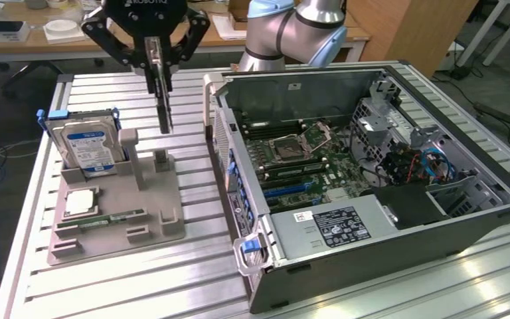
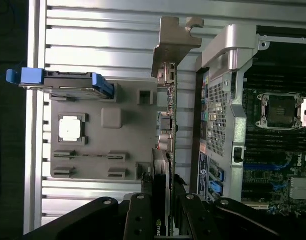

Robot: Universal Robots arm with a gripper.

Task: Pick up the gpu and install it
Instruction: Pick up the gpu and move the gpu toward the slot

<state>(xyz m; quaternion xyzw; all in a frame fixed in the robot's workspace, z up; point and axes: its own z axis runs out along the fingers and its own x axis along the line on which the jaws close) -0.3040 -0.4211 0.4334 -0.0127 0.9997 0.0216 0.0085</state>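
Exterior view: gripper [image 1: 160, 65] has the gpu [image 1: 164, 106] edge-on, with the fingers [image 1: 148, 58] closed tight on its top edge. The card hangs vertical over the grey fixture tray [image 1: 117, 232], on the tray's side facing the open PC case [image 1: 397, 219], and looks just clear of the tray's slot post. The hard drive [image 1: 87, 146] stands upright in the tray. The CPU [image 1: 82, 199] lies flat in it and the RAM stick stands on its long edge.

Wrist view: the gpu [image 2: 165, 125] runs out from between the fingers [image 2: 140, 215] along the tray's [image 2: 100, 150] case-side edge. Its silver bracket [image 2: 175, 37] sits past the tray's end, near the case [image 2: 228, 100].

My read: the card sticks out well past the grip, so it could twist. Move slowly, keep it plumb, and keep the bottom edge above the case wall while traversing.
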